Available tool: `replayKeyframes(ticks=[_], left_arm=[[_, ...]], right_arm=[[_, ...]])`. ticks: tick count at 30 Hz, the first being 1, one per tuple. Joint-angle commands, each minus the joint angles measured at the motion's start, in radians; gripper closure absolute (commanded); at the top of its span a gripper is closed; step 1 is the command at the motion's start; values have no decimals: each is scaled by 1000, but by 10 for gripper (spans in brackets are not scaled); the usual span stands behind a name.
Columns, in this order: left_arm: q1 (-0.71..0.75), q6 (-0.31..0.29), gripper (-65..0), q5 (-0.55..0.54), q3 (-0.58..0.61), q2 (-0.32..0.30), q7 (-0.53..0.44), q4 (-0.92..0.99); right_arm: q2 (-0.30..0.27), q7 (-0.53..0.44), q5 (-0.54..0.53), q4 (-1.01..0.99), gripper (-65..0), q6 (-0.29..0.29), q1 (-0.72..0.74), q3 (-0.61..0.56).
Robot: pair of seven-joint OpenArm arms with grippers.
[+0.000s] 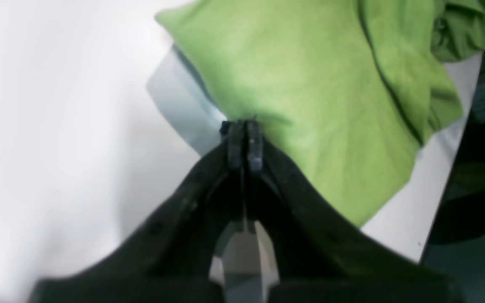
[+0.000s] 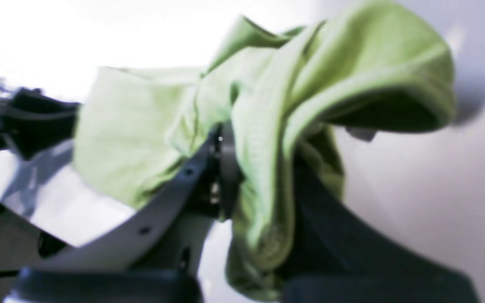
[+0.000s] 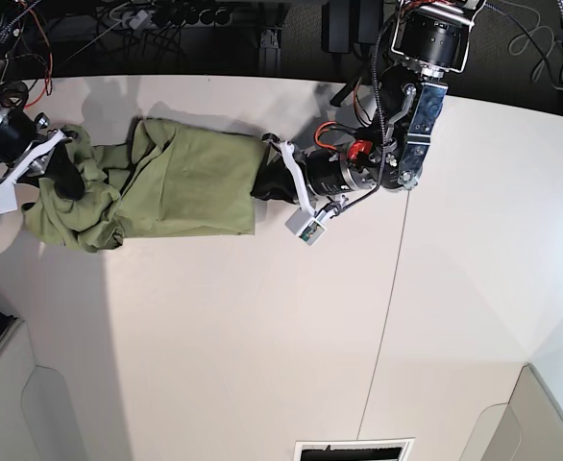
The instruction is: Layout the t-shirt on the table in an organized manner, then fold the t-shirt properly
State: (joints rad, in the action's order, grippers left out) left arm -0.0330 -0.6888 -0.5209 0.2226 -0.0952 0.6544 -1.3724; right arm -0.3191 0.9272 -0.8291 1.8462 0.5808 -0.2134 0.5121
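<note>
Base view, left to right: right gripper [image 3: 59, 173] clamped on the bunched end of one olive-green t-shirt [image 3: 181, 187], stretched along the far side of the white table [image 3: 262, 336]; left gripper [image 3: 265, 182] pinches its opposite edge. Only the left wrist view shows those jaws pressed together on fabric. Two grippers

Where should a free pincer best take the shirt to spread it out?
Probably the shirt's loose lower hem corner near the left pincer, from the table's open near side: that cloth lies flat, while the other end is bunched in the right pincer.
</note>
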Motion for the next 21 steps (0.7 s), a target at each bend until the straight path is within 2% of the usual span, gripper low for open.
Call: replayKeyframes(ticks=[1, 7, 13, 15, 16, 17, 18, 21], left_arm=[[-14, -9, 0, -12, 0, 0, -11, -16], [-8, -9, 0, -13, 0, 0, -6, -16], [14, -9, 0, -14, 0, 1, -6, -16], [17, -9, 0, -14, 0, 0, -7, -16], [17, -9, 0, -14, 0, 0, -7, -16], [17, -9, 0, -14, 0, 0, -7, -16], [17, -9, 0, -14, 0, 0, -6, -16], [17, -9, 0, -14, 0, 0, -6, -16]], right_arm=[[-6, -16, -20, 30, 0, 10, 8, -13], [28, -23, 18, 47, 0, 10, 29, -169], [56, -59, 178, 46, 0, 6, 89, -357], [56, -60, 212, 46, -198, 2, 101, -414], [56, -60, 231, 46, -282, 2, 106, -443], [56, -67, 248, 46, -339, 2, 111, -470], [56, -72, 262, 46, -362, 2, 116, -495], [56, -82, 295, 46, -362, 2, 130, -561]])
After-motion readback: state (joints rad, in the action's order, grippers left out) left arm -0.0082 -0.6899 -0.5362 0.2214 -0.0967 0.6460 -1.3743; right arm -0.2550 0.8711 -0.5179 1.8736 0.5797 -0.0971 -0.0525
